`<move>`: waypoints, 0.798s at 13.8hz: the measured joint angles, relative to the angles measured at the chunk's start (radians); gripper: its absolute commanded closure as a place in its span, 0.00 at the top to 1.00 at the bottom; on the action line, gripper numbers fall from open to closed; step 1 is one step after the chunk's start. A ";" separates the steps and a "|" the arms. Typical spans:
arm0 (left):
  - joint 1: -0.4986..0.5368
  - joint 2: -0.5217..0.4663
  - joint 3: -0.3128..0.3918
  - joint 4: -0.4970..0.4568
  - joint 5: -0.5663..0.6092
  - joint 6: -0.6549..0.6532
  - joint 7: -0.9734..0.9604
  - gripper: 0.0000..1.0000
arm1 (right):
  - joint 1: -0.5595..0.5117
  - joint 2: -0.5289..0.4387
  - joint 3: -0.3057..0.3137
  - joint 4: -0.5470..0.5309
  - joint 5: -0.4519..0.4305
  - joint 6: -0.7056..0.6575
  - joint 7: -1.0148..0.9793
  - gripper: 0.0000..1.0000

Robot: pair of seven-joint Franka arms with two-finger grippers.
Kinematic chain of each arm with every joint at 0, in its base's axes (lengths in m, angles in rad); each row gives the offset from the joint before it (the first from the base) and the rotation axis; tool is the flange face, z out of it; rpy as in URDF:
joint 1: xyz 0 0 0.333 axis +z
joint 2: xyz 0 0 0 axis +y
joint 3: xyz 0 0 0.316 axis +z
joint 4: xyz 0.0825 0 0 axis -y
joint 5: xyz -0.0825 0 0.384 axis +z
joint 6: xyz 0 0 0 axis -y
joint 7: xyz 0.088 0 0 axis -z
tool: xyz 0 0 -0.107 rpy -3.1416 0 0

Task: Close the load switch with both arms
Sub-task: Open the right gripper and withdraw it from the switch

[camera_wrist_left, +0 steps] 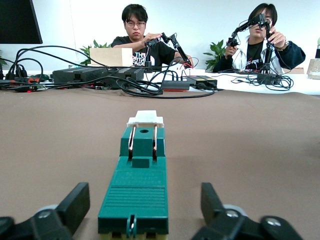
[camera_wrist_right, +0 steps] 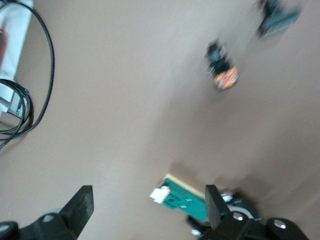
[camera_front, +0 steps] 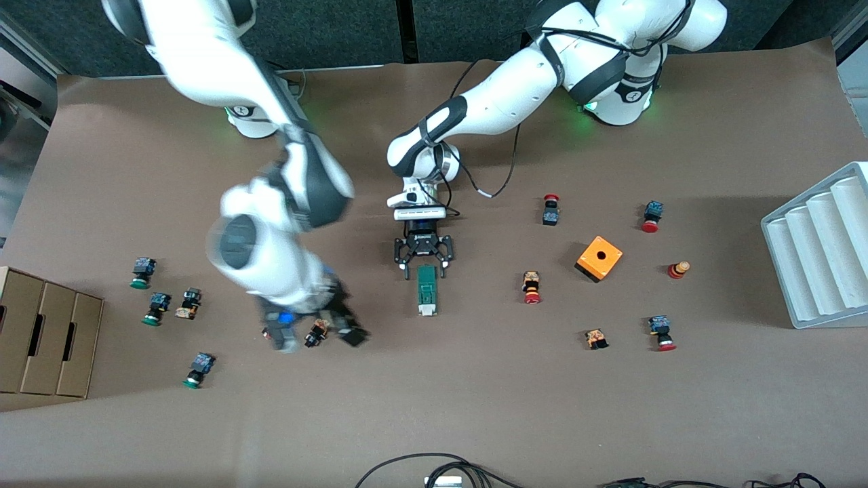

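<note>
The load switch (camera_front: 426, 290) is lying flat on the brown table (camera_front: 475, 407), white handle end pointing toward the front camera. The left gripper (camera_front: 424, 270) is sitting low at its farther end, fingers (camera_wrist_left: 75, 202) spread wide, gripping nothing. The right gripper (camera_front: 315, 332) is hovering beside it toward the right arm's end, jaws apart and empty.

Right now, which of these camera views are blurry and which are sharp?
Front view: the right arm and its claw are smeared by motion, while the left claw and load switch are crisp. Left wrist view: sharp throughout, switch in focus. Right wrist view: soft and streaked all over, with the small push button blurred.
</note>
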State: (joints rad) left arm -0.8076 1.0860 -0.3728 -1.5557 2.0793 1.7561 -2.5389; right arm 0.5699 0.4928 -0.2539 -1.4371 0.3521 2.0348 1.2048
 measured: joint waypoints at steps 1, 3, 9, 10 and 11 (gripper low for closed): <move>0.000 0.000 0.000 0.001 0.000 0.000 0.000 1.00 | -0.057 -0.057 0.019 -0.035 -0.003 -0.035 -0.097 0.99; 0.000 -0.003 -0.002 0.002 -0.005 0.000 0.000 1.00 | -0.161 -0.161 0.052 -0.097 -0.045 -0.124 -0.291 0.99; -0.009 -0.121 -0.014 -0.051 -0.113 0.000 0.013 1.00 | -0.469 -0.420 0.107 -0.182 -0.217 -0.369 -0.934 0.99; -0.011 -0.143 -0.016 -0.062 -0.132 0.003 0.013 1.00 | -0.513 -0.461 0.112 -0.205 -0.240 -0.384 -1.027 0.99; -0.014 -0.160 -0.020 -0.068 -0.148 0.005 0.013 1.00 | -0.552 -0.501 0.117 -0.233 -0.256 -0.391 -1.104 0.99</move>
State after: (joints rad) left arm -0.8216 0.9261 -0.3927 -1.6238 1.9314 1.7614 -2.5255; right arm 0.0177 -0.0086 -0.1365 -1.6704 0.0965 1.6441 0.1011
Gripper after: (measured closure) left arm 0.000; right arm 0.004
